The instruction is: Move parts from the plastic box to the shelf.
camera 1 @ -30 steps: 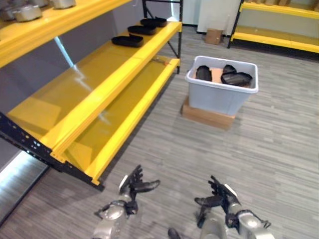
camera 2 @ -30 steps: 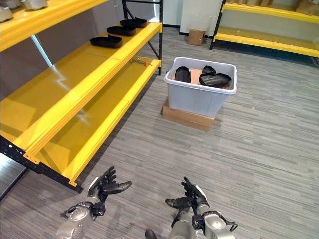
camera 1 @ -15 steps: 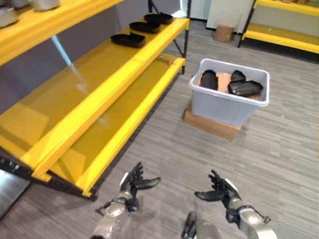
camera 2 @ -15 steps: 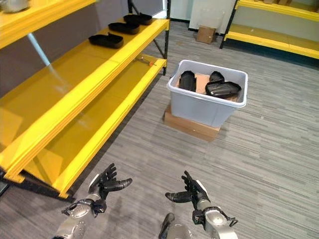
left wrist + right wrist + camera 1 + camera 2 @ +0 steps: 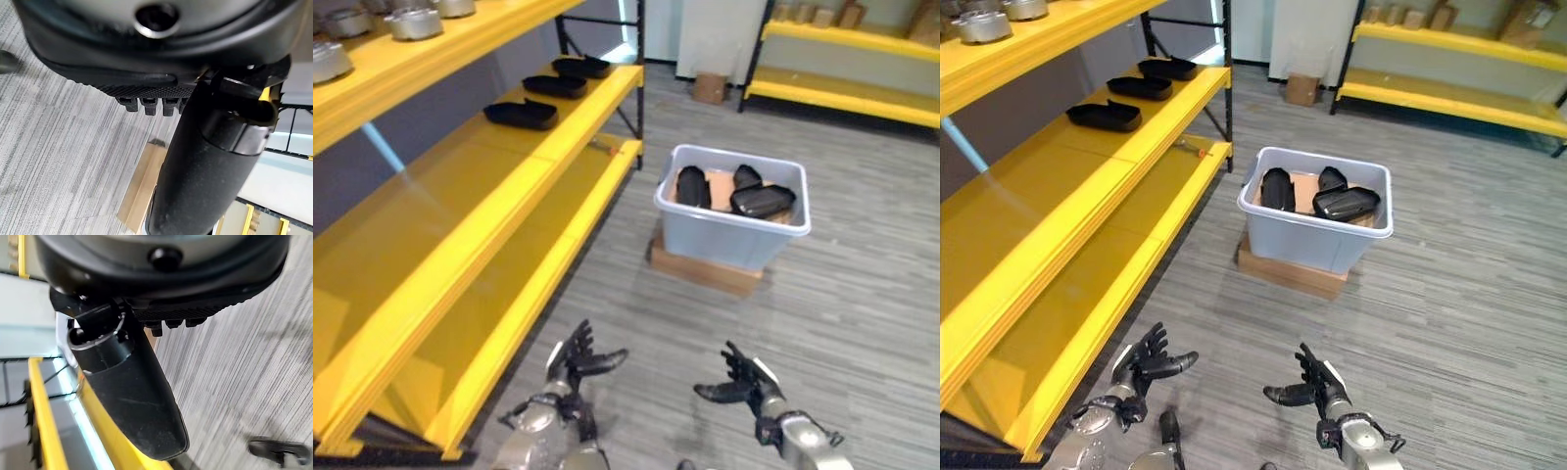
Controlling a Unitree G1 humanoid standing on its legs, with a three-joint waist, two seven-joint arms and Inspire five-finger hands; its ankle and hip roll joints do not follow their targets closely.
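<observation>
The plastic box holding the dark parts sits on a brown slab on the floor at about 12 o'clock, well ahead of both empty, spread-fingered robot hands, nearer the right robot hand than the left robot hand.

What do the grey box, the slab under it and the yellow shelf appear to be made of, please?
Grey box: seemingly matte moulded plastic, with a rolled rim. Slab: probably cardboard or fibreboard, flat brown and dull. Yellow shelf: likely painted metal, glossy with light streaks reflected.
</observation>
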